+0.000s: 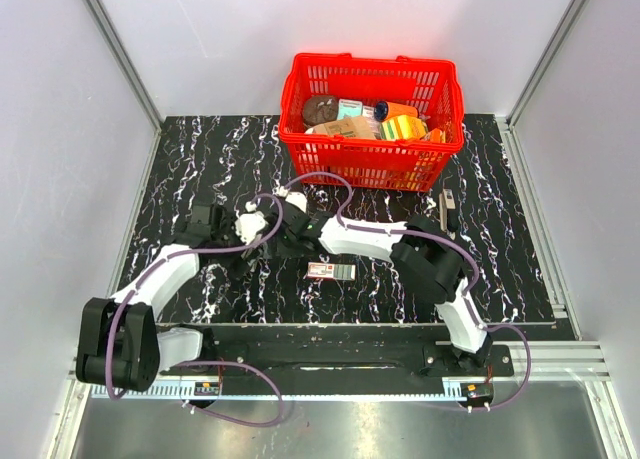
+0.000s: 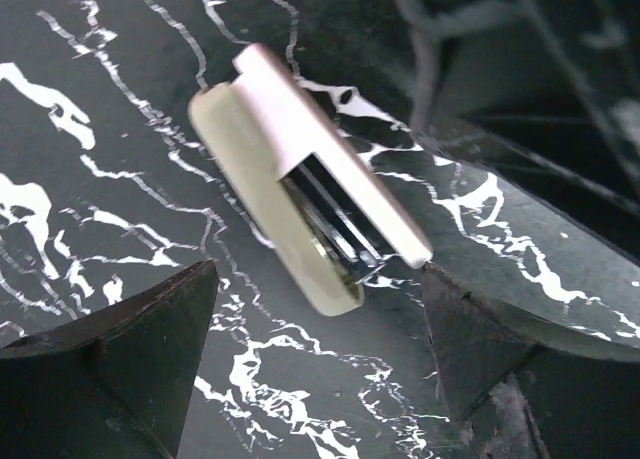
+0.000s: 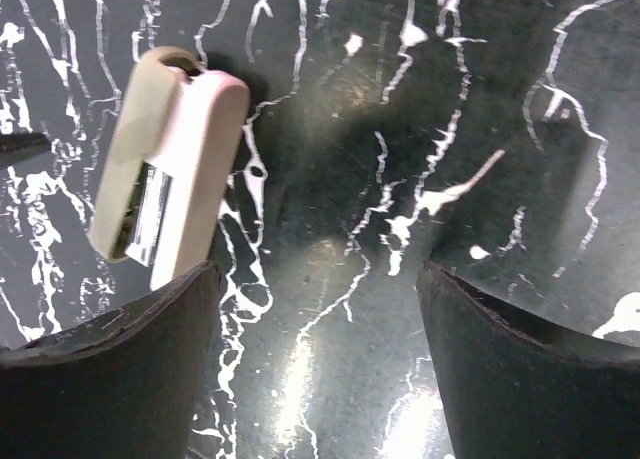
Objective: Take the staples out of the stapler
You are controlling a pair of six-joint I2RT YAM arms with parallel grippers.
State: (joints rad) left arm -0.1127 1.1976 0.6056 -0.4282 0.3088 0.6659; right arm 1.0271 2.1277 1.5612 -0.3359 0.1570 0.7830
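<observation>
Both pairs gape wide, nothing held. The stapler (image 2: 300, 199) lies on the marbled surface (image 2: 90, 169) right between the left fingers (image 2: 140, 339), lid ajar, metal channel showing. The right fingers (image 3: 120, 359) hover with it off to one side. Danger: a squeeze could snap the lid shut or send it skidding, and these crowded arms could clash.

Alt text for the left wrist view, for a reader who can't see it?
A cream stapler lies diagonally on the black, white-veined table, metal showing between its two halves. The left gripper hovers over it, jaws open either side of its near end, not touching.
</observation>
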